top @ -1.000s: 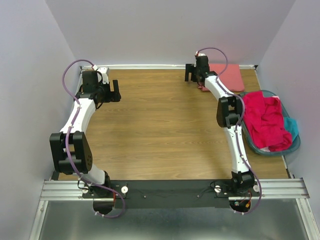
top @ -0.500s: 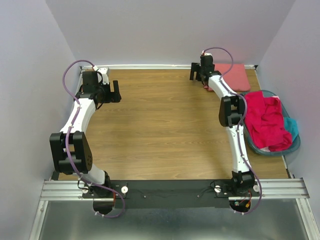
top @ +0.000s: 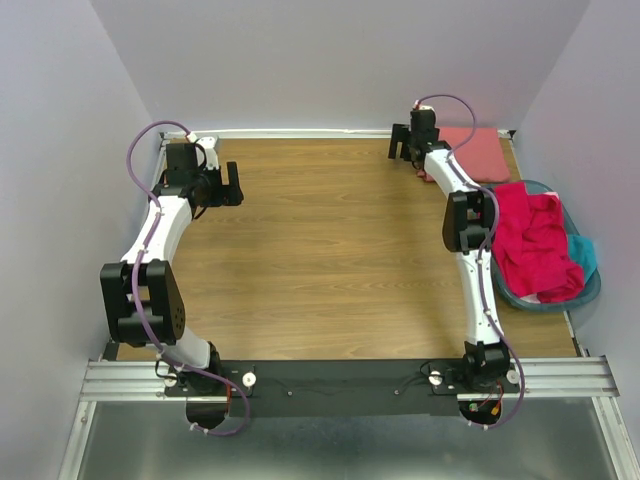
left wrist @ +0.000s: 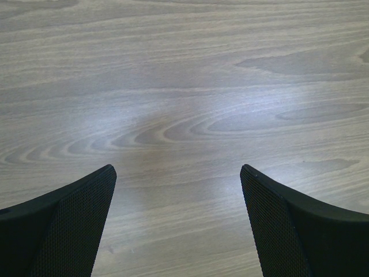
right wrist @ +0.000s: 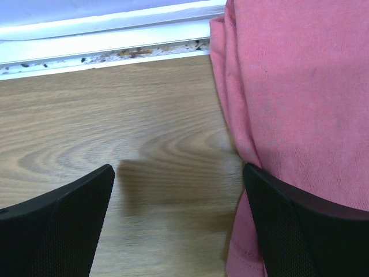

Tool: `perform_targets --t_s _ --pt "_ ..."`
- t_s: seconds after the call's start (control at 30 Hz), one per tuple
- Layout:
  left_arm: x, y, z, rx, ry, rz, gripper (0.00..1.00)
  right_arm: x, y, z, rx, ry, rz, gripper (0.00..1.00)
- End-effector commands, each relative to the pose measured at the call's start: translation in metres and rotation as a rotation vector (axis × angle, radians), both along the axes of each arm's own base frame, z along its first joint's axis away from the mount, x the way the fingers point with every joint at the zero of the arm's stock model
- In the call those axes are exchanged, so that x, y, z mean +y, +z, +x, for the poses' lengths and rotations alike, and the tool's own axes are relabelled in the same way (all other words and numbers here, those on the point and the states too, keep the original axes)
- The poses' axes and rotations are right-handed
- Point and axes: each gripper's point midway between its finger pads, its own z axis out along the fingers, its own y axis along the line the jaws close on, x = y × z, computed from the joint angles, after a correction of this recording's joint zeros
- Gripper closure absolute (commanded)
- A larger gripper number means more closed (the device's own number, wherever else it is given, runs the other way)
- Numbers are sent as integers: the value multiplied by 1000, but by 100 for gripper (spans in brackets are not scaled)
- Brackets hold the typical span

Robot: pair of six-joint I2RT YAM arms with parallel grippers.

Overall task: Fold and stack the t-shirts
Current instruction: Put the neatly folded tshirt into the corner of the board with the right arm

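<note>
A folded salmon-pink t-shirt [top: 478, 150] lies flat in the table's far right corner. My right gripper [top: 403, 148] hangs open at its left edge. In the right wrist view the shirt [right wrist: 300, 86] fills the right side; the right finger [right wrist: 305, 231] overlaps its folded edge, and only wood lies inside the gripper [right wrist: 179, 190]. A crumpled magenta-red t-shirt [top: 530, 240] and a teal one [top: 585, 255] sit in the basket. My left gripper [top: 233, 183] is open at the far left, over bare wood [left wrist: 179, 115], with nothing in the gripper [left wrist: 179, 184].
The round teal basket [top: 592, 290] stands at the table's right edge, beside the right arm's elbow. A white rail [right wrist: 104, 46] and the wall run just behind the right gripper. Lilac walls close in the table on three sides.
The right gripper has moved right, closer to the salmon-pink shirt's edge. The left arm has not moved.
</note>
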Motion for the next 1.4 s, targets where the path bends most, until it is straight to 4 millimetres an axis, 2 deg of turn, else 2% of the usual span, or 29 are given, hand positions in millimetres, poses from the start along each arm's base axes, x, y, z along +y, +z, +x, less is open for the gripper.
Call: perform_targets --t_s 0.0,0.2,0.43,0.57,0.6,0.7,0.73,0.77,0.8,0.83,0.87,0.9,0.93,0.97,1.0,1.03,1.1,1.17,1.2,1.23,1.27,1.3,1.33,1.37 --pt "-1 1 3 2 -6 -20 4 -28 -20 -9 65 -59 -22 0" --pt "-1 -3 3 13 -3 -26 4 -36 -19 -8 62 -71 -24 0" --pt "0 2 6 9 -7 -20 4 -38 -18 -7 59 -74 -20 0" --pt "2 7 8 -5 -7 -10 4 -33 3 -7 37 -29 -13 0" --pt "1 7 8 -8 -10 -11 4 -28 24 -6 8 -5 -1 0" --pt "-1 17 9 -37 -19 -15 4 -21 59 -4 -45 46 -1 0" --pt "-3 25 12 -65 -39 -18 4 -12 85 -5 -82 91 28 0" --pt "-3 32 15 -88 -56 -2 4 -7 98 -5 -103 108 42 0" --pt "-1 41 19 -114 -66 16 4 -1 113 -4 -129 135 64 0" --pt "3 61 29 -179 -89 58 4 12 130 -5 -156 189 102 0" --pt "1 72 32 -212 -117 59 4 19 157 -9 -197 214 115 0" --pt "-1 83 34 -244 -139 65 4 31 168 -12 -214 254 128 0" --pt "-3 96 37 -290 -177 82 4 38 176 -18 -220 280 135 0" --pt "-5 99 37 -298 -192 84 4 45 182 -23 -222 305 143 0" --pt "-6 101 37 -300 -211 86 4 56 206 -35 -248 344 159 0" --pt "-12 103 35 -295 -261 85 4 60 196 -44 -215 361 159 0" --pt "-13 102 33 -288 -284 91 4 67 200 -63 -196 397 127 0" --pt "-15 98 27 -287 -307 100 4 72 206 -92 -169 414 95 0" --pt "-15 90 23 -273 -314 100 4 71 223 -109 -181 419 83 0" --pt "-14 87 21 -273 -311 109 4 70 225 -120 -172 420 87 0" --pt "-14 89 17 -286 -314 119 4 67 198 -138 -95 421 92 0" --pt "-15 74 11 -262 -325 129 4 66 193 -150 -69 420 95 0" --pt "-13 73 7 -270 -318 153 4 62 206 -167 -82 420 96 0" --pt "-12 67 3 -263 -319 168 4 57 179 -186 -15 421 90 0"
